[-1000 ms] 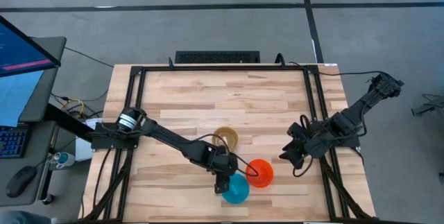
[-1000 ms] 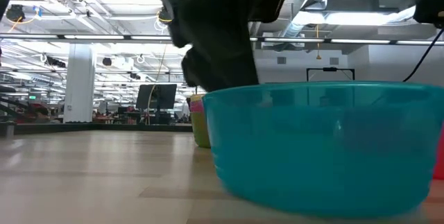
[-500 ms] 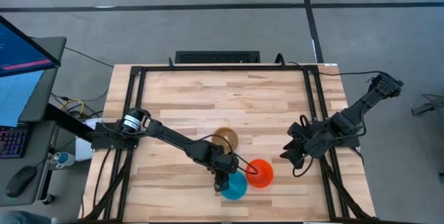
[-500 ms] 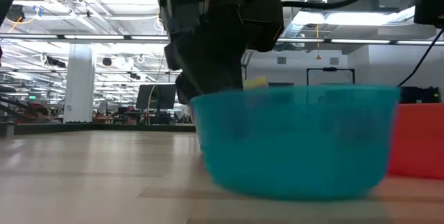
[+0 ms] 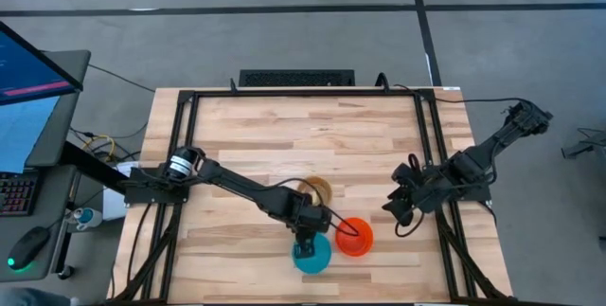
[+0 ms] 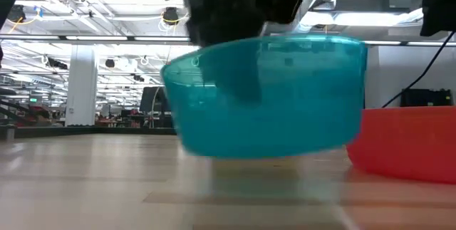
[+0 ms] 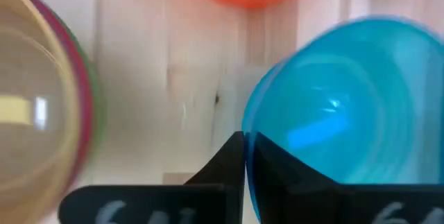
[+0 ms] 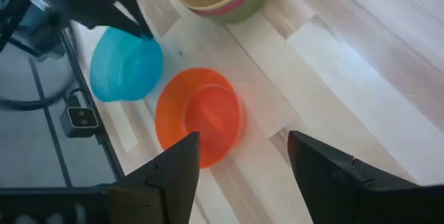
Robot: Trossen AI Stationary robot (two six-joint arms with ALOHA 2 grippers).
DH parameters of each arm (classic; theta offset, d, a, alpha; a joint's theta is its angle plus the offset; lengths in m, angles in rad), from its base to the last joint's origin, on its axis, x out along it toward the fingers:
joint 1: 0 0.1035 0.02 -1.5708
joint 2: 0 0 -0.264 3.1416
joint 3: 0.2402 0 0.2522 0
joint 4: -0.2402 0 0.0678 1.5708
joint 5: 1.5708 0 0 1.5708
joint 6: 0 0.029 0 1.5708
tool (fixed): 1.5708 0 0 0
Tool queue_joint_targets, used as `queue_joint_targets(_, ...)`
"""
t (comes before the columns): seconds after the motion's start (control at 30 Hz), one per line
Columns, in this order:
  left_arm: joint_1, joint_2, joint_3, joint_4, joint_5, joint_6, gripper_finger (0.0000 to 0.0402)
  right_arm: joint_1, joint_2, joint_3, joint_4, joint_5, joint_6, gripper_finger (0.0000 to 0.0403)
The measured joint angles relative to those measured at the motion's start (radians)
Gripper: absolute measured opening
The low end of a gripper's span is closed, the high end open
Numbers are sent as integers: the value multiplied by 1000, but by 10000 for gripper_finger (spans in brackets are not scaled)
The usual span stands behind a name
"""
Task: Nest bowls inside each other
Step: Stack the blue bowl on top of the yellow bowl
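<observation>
The blue bowl (image 5: 313,255) hangs just above the table near its front edge, with my left gripper (image 5: 305,243) shut on it. In the low view the blue bowl (image 6: 267,98) is tilted and off the wood. The orange-red bowl (image 5: 356,237) sits on its base just to its right. A stack of bowls (image 7: 41,102), yellow inside pink and green, stands a little farther back (image 5: 314,189), partly under the left arm. My right gripper (image 8: 243,175) hovers open to the right of the orange-red bowl (image 8: 198,116). My left gripper holds the blue bowl by its rim (image 7: 248,116) on the far side, one finger inside the bowl and one outside. The fingers come from above, pointing down. The bowl hangs tilted below them, lifted clear of the table.
Black frame rails (image 5: 180,154) run along the table's left, far and right sides. The far half of the wooden table (image 5: 312,131) is bare wood. A monitor and keyboard (image 5: 24,107) stand off the table's left side.
My left gripper has shut on the blue bowl's rim and lifted it. The bowl, which stood flat on the table, now hangs tilted and clear of the wood, shifted slightly toward the table's left.
</observation>
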Motion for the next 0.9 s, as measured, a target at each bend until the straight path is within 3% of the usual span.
queue_joint_targets(0.3, 73, -2, 262, -307, -76, 147, 1, -35, 0, 0, 3, -2, -45, 240)
queue_joint_targets(0.43, 173, -2, 280, -382, -73, 226, 1, -35, 0, 0, 3, -1, -45, 240)
queue_joint_targets(0.63, 307, -1, 280, -415, 11, 315, 0, -35, 0, 0, 11, 7, -35, 240)
queue_joint_targets(0.9, 370, -1, 280, -399, 80, 372, 0, -50, 0, 0, 9, 47, -61, 240)
